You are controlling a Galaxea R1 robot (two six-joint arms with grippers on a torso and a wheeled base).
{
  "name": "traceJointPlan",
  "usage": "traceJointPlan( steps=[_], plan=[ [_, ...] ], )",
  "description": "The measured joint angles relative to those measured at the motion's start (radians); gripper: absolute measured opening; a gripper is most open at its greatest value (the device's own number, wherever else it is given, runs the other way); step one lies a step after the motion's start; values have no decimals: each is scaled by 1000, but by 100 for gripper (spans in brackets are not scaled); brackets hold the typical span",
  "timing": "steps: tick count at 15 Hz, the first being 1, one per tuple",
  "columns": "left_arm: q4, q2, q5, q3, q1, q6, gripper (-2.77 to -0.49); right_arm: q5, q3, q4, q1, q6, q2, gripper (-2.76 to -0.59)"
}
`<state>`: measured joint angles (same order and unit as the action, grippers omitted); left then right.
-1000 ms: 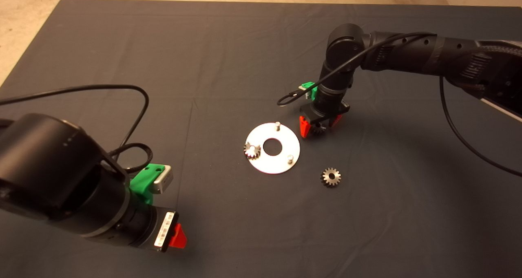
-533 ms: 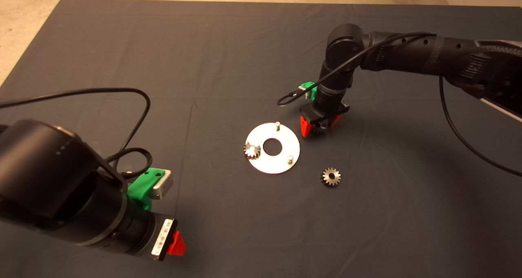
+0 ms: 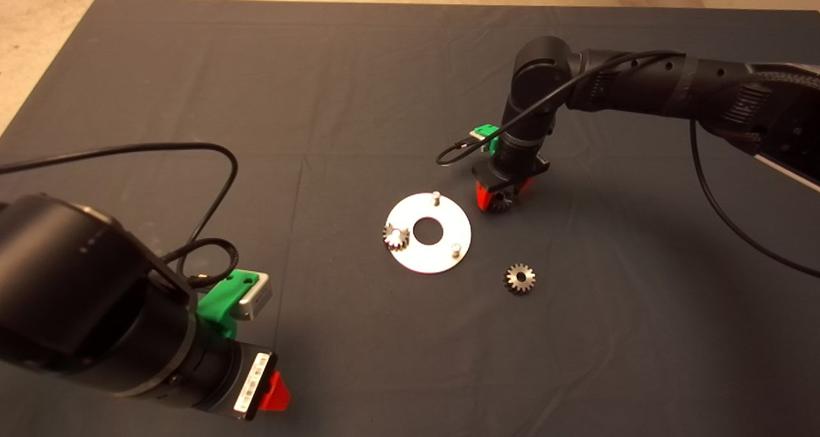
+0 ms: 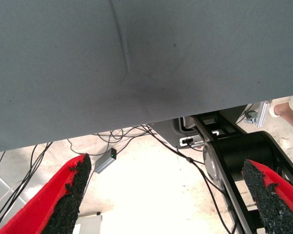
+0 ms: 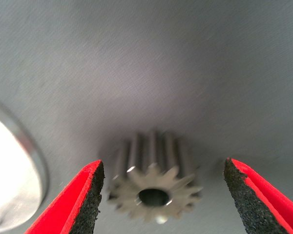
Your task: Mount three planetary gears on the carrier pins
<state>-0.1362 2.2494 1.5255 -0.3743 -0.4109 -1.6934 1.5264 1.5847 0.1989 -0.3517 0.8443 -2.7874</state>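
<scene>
The right black gripper with red fingers (image 5: 161,195) stands open around a small silvery-grey toothed metal gear (image 5: 154,183), pads apart from its teeth; the flat round silver disc (image 5: 12,180) lies just beside. The left gripper (image 4: 163,195) waits wide open.

One silvery gear (image 3: 396,236) on a disc pin, two gears (image 3: 520,277) on the mat.
</scene>
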Motion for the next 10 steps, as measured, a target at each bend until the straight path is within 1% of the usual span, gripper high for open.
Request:
traceJointPlan(
  steps=[1,4,5,10],
  plan=[
    [2,0,0,1,0,0,-107,0,0,9,0,-2,0,-165],
    [9,0,0,2,0,0,-107,-1,-2,19,0,-9,0,-170],
    [10,0,0,2,0,0,-107,-4,-3,21,0,-9,0,-180],
    [13,0,0,2,0,0,-107,-1,-28,33,0,-10,1,-181]
  ],
)
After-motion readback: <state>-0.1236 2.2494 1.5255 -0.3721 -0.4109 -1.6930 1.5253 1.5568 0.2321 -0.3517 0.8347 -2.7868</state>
